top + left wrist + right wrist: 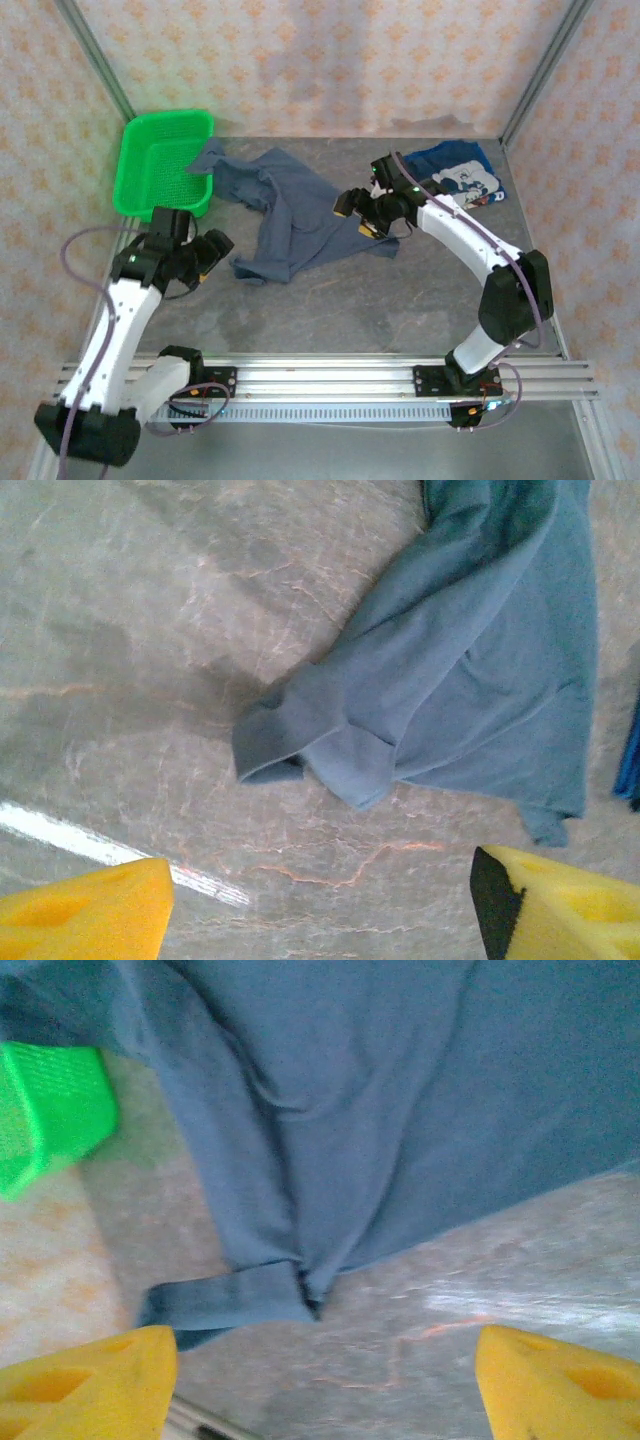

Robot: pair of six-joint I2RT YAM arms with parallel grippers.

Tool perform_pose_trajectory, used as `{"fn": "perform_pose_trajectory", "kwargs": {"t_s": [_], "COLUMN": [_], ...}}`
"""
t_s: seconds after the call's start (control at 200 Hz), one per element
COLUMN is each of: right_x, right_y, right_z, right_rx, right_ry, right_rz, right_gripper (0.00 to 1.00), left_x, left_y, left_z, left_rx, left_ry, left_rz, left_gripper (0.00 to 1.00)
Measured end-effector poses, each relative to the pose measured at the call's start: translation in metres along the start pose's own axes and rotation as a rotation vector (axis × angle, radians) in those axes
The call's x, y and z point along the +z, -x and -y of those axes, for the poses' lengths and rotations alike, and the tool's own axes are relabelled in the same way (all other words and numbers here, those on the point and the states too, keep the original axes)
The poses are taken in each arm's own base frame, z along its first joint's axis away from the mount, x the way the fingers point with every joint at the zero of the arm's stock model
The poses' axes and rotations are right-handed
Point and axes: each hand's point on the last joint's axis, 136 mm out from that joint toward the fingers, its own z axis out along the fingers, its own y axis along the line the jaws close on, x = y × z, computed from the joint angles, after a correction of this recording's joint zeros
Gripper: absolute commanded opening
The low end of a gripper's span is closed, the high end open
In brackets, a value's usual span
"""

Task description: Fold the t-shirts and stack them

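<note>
Lying crumpled and unfolded on the grey table (330,315), the slate-blue t-shirt (290,215) spreads in an uneven, wrinkled shape with its hem bunched and a corner turned under. At this shirt's far-left end stands the green mesh basket (165,125), and a flap of the cloth reaches up against the basket's right side. Well off to the shirt's far-right side lies the royal blue t-shirt (460,175), bunched in a small heap with its white print facing up, apart from the slate-blue cloth. The left gripper (218,252) hovers just beside the slate-blue shirt's near-left corner; in the left wrist view the left gripper (320,900) has its yellow fingers (90,910) spread wide, with bare table between them and the shirt's (480,680) folded-over corner lying just beyond, untouched. The right gripper (357,218) hangs at the shirt's right edge; in the right wrist view the right gripper (325,1370) also stands wide, its yellow fingers (560,1380) at either side of bare table and holding nothing, while the shirt (380,1110) drapes ahead of them, a narrow hem strip curling toward the left finger and the basket (45,1110) beyond the cloth's left edge.
</note>
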Motion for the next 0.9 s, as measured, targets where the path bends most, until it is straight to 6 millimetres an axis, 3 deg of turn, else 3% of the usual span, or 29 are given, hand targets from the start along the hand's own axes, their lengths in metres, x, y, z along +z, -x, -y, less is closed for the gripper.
{"fn": "perform_pose_trajectory", "kwargs": {"t_s": [0.215, 0.375, 0.55, 0.901], "right_x": [0.003, -0.001, -0.007, -0.009], "right_y": [0.007, 0.021, 0.029, 0.03], "right_z": [0.031, 0.05, 0.067, 0.075], "right_rx": [-0.045, -0.026, 0.002, 0.012], "right_ry": [-0.053, -0.073, -0.089, -0.096], "right_rz": [0.005, 0.025, 0.042, 0.048], "right_gripper": [0.81, 0.81, 0.81, 0.81], "left_x": [0.024, 0.043, 0.057, 0.08], "left_y": [0.0, -0.009, -0.006, 0.005], "left_z": [0.019, 0.015, 0.003, -0.007], "left_rx": [0.277, 0.444, 0.558, 0.671], "left_ry": [0.1, 0.195, 0.306, 0.417], "left_rz": [-0.122, -0.216, -0.267, -0.327], "left_gripper": [0.7, 0.65, 0.64, 0.61]}}
